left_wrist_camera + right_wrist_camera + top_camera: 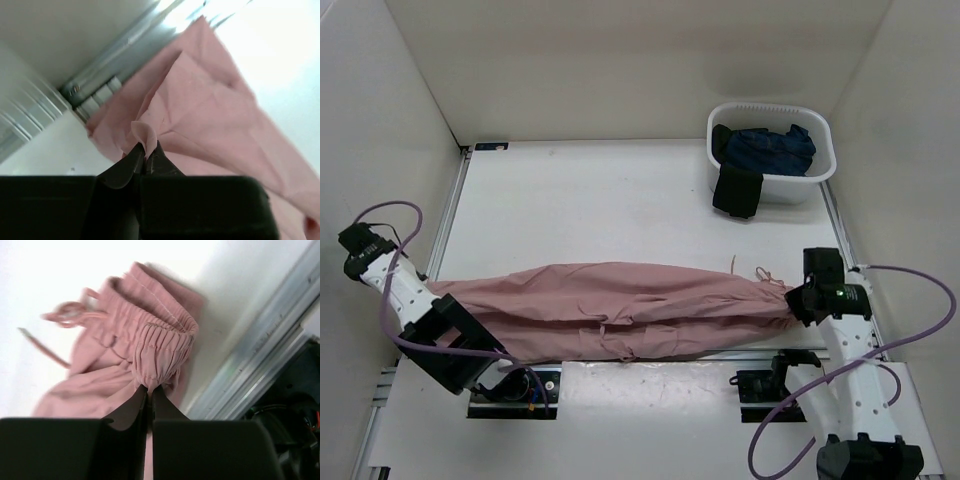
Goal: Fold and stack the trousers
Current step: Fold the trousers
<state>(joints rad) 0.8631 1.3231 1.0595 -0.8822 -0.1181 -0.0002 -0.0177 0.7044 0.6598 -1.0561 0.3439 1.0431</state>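
Stretching along the table's (pixel 600 200) near edge, one pair of trousers (pixel 620 320) lies full length, leg ends toward the near left corner and waistband (pixel 165 337) toward the right edge. Two grippers hold it, one at each end. The left gripper (pixel 147 156) is closed tight on a small fold of pink cloth at the leg end. The right gripper (pixel 149 390) is pinched closed on the gathered waistband, with the drawstring (pixel 65 315) trailing loose on the table beside it. One white basket (pixel 820 172) stands at the far right corner. It holds two garments: a blue garment (pixel 770 148) inside and a black garment (pixel 737 190) draped over its near rim.
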